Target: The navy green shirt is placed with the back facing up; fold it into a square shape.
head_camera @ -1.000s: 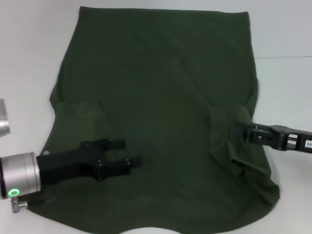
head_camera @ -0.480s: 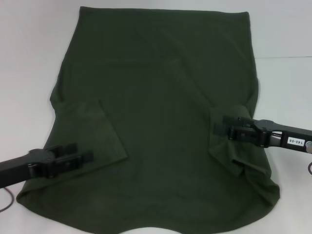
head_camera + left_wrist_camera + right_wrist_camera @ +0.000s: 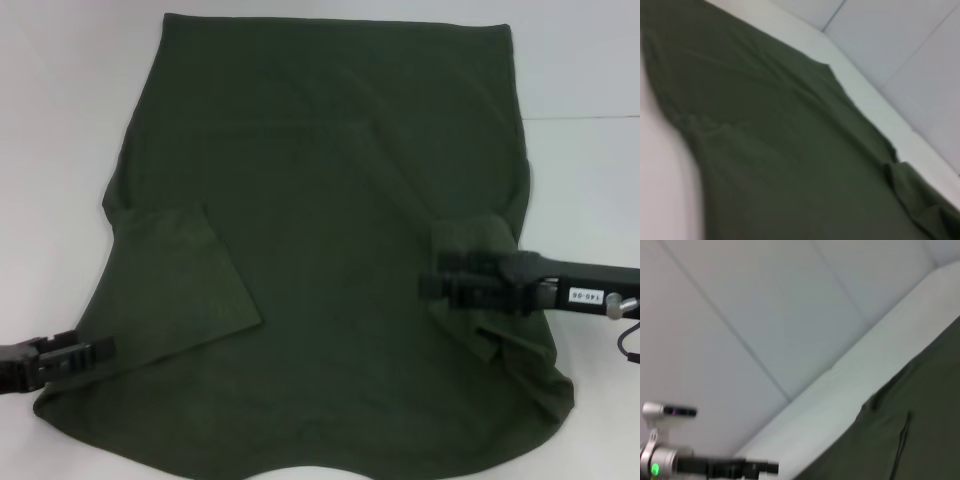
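Observation:
The navy green shirt [image 3: 330,190] lies spread flat on the white table, plain side up, with its hem at the far edge. Both sleeves are folded inward onto the body: the left sleeve [image 3: 185,280] and the right sleeve [image 3: 478,238]. My left gripper [image 3: 98,350] is open and low at the shirt's near left edge, holding nothing. Over the folded right sleeve hovers my right gripper [image 3: 432,274], open, its fingers pointing toward the shirt's middle. The left wrist view shows the shirt [image 3: 790,160], the table and grey wall panels beyond. In the right wrist view the shirt [image 3: 925,440] fills one corner.
The white table [image 3: 580,170] shows on both sides of the shirt, with a seam line on the right. A cable [image 3: 628,345] hangs by the right arm. The left arm [image 3: 715,467], with a green light, appears far off in the right wrist view.
My left gripper has pulled back from the shirt's left middle to its near left edge, leaving the left sleeve folded in. The right gripper has slid inward and slightly nearer over the right sleeve.

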You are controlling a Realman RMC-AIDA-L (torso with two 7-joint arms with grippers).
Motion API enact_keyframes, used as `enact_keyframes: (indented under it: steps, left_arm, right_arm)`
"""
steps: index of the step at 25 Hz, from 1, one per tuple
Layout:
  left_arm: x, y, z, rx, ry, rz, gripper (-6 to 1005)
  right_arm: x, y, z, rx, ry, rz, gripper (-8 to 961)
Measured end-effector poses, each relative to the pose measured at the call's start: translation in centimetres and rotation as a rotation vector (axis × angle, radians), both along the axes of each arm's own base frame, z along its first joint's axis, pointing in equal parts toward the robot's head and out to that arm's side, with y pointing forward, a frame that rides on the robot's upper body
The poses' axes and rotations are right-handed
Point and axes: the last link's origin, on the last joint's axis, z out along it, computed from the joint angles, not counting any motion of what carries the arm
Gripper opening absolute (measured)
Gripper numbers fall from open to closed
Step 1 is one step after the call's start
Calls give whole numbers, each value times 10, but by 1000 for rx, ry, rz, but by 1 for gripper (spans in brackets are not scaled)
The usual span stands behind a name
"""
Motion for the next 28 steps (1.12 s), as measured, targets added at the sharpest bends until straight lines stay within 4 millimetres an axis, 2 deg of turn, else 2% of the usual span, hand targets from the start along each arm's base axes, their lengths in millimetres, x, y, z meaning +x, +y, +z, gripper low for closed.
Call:
enact_keyframes:
  steps: [10, 19, 28]
  left_arm:
    - [-12, -9, 9, -20, 104, 26, 848]
    - [-23, -14, 15, -4, 183, 42, 848]
    - [-26, -16, 11, -43, 221, 41, 848]
  right_arm:
    - [-12, -2, -1, -144, -101, 147, 930]
    - [-17, 3, 2, -125, -91, 152, 930]
    - [-19, 5, 1, -113, -83, 149, 931]
